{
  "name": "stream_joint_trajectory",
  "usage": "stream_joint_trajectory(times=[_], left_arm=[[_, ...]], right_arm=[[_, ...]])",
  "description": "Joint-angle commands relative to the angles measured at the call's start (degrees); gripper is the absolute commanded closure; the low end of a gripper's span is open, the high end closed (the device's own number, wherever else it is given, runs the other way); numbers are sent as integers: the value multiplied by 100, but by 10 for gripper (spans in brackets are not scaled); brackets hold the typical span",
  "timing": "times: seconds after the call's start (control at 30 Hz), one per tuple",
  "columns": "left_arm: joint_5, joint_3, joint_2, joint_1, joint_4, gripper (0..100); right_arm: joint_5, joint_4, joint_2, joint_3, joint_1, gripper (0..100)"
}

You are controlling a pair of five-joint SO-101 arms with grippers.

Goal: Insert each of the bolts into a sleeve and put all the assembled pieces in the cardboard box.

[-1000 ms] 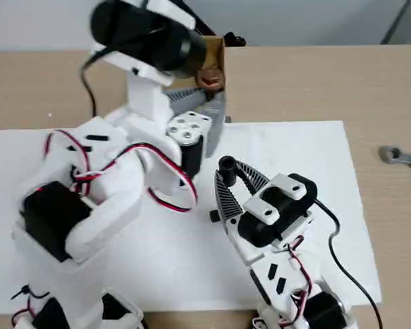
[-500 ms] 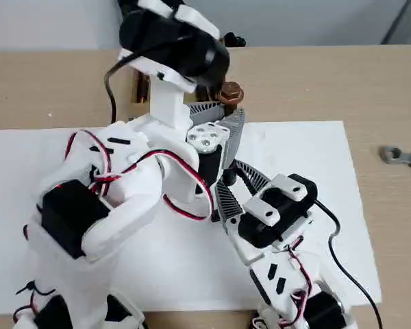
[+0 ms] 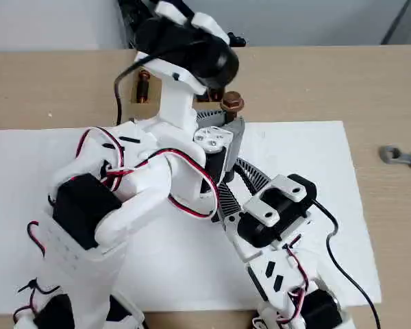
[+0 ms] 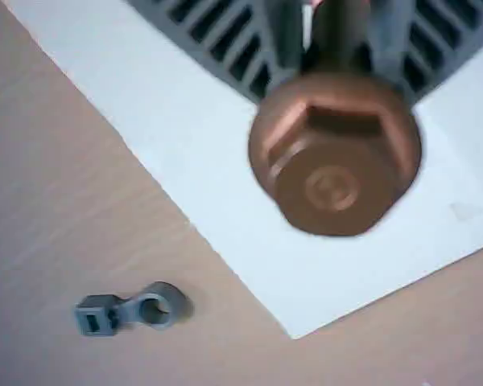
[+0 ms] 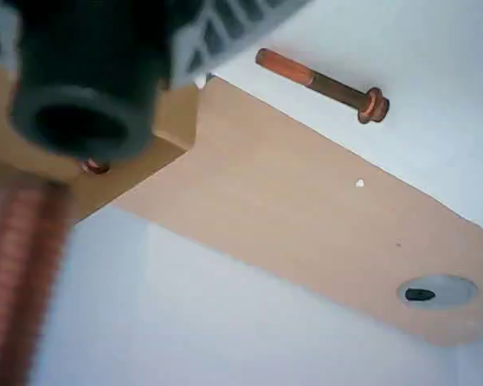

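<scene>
My left gripper [image 3: 227,114] is shut on a copper bolt [image 3: 231,103], whose hex head [image 4: 336,153] sticks out between the grey fingers [image 4: 225,32]. It hangs over the far edge of the white sheet [image 3: 294,157], just above my right gripper. My right gripper, with one ribbed finger [image 3: 251,175] showing under the left arm, is shut on a black sleeve [image 5: 84,112] with its open bore facing the camera. Blurred copper threads [image 5: 20,273] lie close beside the sleeve. A second bolt [image 5: 322,84] lies loose on the sheet. The cardboard box [image 3: 138,94] stands behind the left arm with a copper piece [image 3: 143,85] in it.
A small grey wrench-like part [image 3: 401,157] lies on the bare wood to the right of the sheet, and also appears in the left wrist view [image 4: 133,310]. The left arm's body covers much of the sheet's left half.
The left arm has swung away from the box, carrying the bolt right and toward the front until it is over the right gripper. The right arm has kept still with its sleeve.
</scene>
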Motion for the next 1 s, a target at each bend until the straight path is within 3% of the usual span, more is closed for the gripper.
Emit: stream_joint_trajectory(times=[0.0,0.6,0.97], left_arm=[[18,-40,-44,-62,18,993],[44,145,-26,-62,88,994],[35,664,-44,-316,-325,994]], right_arm=[[44,-189,-48,-35,-4,995],[35,-207,-48,-62,-4,995],[35,-470,-48,-62,-4,995]])
